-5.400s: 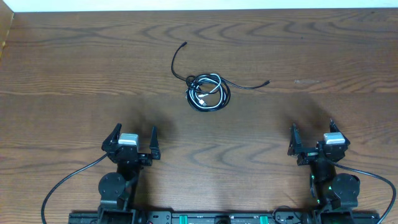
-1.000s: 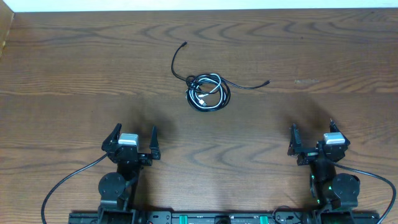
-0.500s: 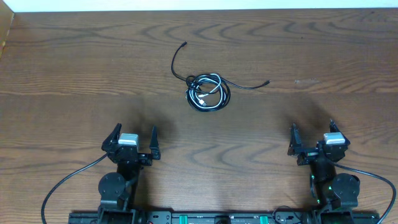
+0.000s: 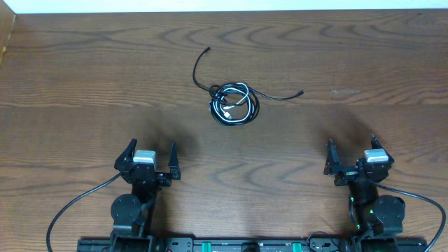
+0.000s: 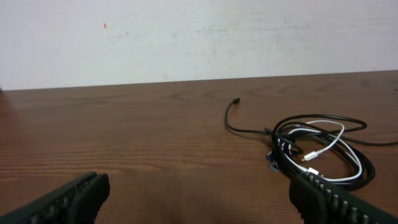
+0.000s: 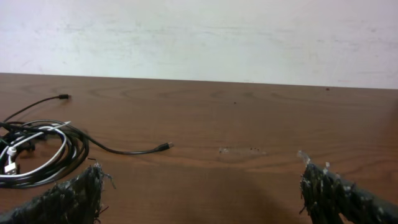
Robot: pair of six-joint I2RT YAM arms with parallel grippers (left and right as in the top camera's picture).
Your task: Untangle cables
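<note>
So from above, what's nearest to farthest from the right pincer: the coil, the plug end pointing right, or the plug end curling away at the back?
From the right pincer:
1. Right plug end, sticking out of the coil's right side.
2. Coil, in the middle.
3. Back plug end, behind the coil, leftward.

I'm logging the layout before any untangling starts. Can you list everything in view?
black cables: number unclear in the tangle, black, coiled mid-table, two loose ends trailing out
white cable: one, white, inside the black coil
table: one, dark brown wood, under everything
wall: one, whitish, beyond the far table edge
thick cords: two, black, looping from the arm bases at the near edge
left end effector: one, black, near left, open, empty
right end effector: one, black, near right, open, empty
</note>
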